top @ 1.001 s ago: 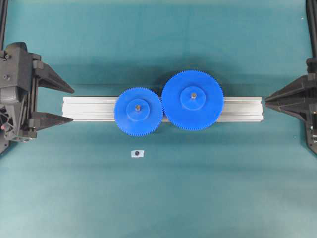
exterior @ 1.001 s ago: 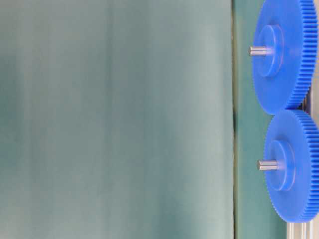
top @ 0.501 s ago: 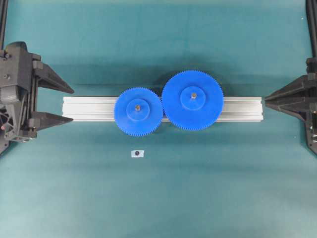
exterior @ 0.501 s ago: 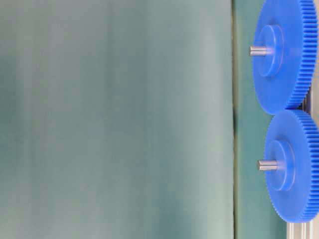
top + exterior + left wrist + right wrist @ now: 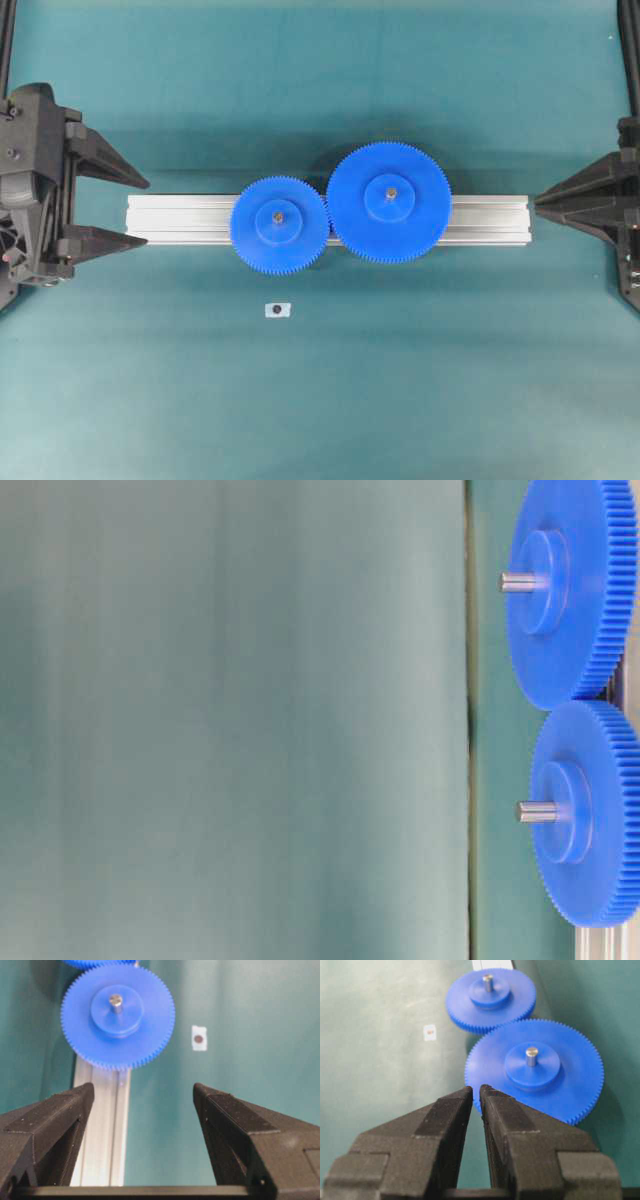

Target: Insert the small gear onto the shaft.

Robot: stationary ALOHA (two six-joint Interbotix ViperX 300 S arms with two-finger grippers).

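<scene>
Teal-green mat (image 5: 320, 400) covers the table, with a silver aluminium rail (image 5: 180, 218) lying across the middle in the overhead view. The small gear (image 5: 279, 223) sits on the rail, seated on the shaft (image 5: 116, 1000), whose grey tip pokes up through the hub. Its teeth meet those of the large gear (image 5: 389, 202) just to its right, which has its own pin through the centre. A small white tag (image 5: 277, 310) with a dark dot lies on the mat near the small gear, apart from the rail. Left gripper (image 5: 135, 212) is at the rail's left end, jaws wide apart, holding nothing. Right gripper (image 5: 476, 1091) is off the rail's right end, jaws almost together with a thin gap, empty.
</scene>
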